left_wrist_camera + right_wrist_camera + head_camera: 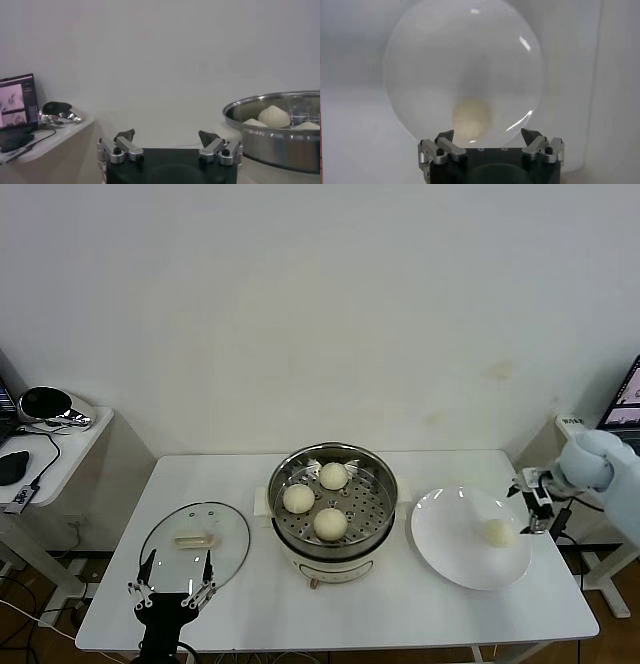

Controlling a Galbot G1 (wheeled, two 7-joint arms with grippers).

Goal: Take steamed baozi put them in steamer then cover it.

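The steel steamer (375, 519) stands mid-table with three cream baozi inside: one at the back (333, 475), one on the left (298, 498), one at the front (330, 524). A fourth baozi (497, 532) (472, 117) lies on the white plate (450, 539) (420, 65) to the right. My right gripper (533, 502) (488, 135) hovers open at the plate's far right edge, just beside that bun, holding nothing. The glass cover (232, 536) with its cream handle (194, 538) lies flat at the left. My left gripper (171, 586) (167, 135) is open at the cover's near edge. The left wrist view also shows the steamer (270, 145).
A side table (70, 446) with a black device and cables stands to the left, seen too in the left wrist view beside a lit screen (17, 100). Another screen (626, 399) sits at the far right. The table's front edge (340, 644) runs close below the cover and the plate.
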